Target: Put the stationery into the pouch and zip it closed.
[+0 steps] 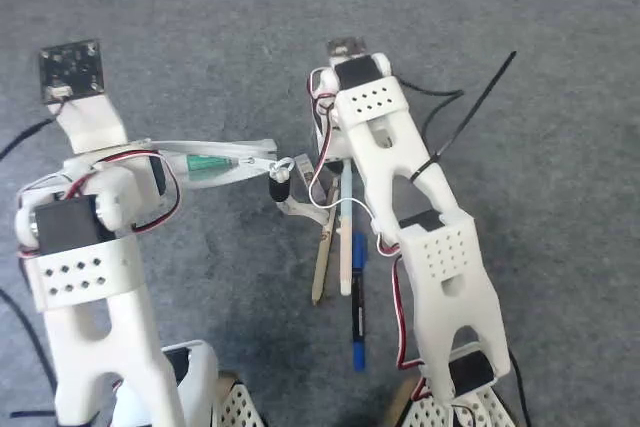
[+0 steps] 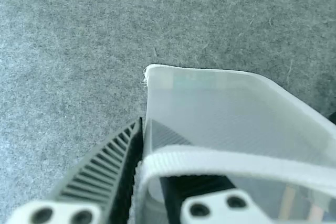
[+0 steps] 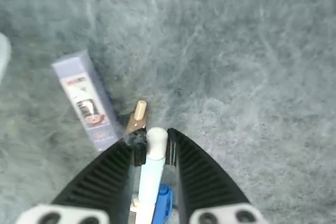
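The left gripper (image 2: 153,153) is clamped on one end of the translucent plastic zip pouch (image 1: 235,169), whose long axis runs across the table toward the right arm. Next lie a wooden pencil (image 1: 322,262), a pale white-tipped pen (image 1: 346,247) and a blue-and-black pen (image 1: 358,312), lengthwise away from the bases. The right gripper (image 3: 152,145) grips the pale pen near its end.
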Robot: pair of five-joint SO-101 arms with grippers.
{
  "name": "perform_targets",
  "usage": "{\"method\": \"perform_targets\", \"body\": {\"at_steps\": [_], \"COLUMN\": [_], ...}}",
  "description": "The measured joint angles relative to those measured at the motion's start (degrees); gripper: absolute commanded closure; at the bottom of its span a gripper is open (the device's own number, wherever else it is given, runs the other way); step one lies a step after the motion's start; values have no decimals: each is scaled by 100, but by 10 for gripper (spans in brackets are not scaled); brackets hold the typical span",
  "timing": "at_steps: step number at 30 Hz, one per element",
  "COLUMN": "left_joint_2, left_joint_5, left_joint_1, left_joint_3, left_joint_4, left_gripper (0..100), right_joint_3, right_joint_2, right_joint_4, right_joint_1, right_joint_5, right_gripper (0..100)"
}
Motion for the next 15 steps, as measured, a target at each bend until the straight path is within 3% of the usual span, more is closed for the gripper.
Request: {"method": "perform_targets", "body": {"at_steps": [7, 15], "left_joint_2": [0, 0], "left_joint_5": [0, 0], "left_joint_1": [0, 0], "left_joint_3": [0, 0], "left_joint_4": [0, 0], "left_gripper": [989, 989], "right_joint_3": [9, 1020], "right_joint_2": [-651, -2022], "right_joint_4": [9, 9], "right_joint_1": [0, 0], "right_joint_5": [0, 0], "right_gripper": [992, 992]}}
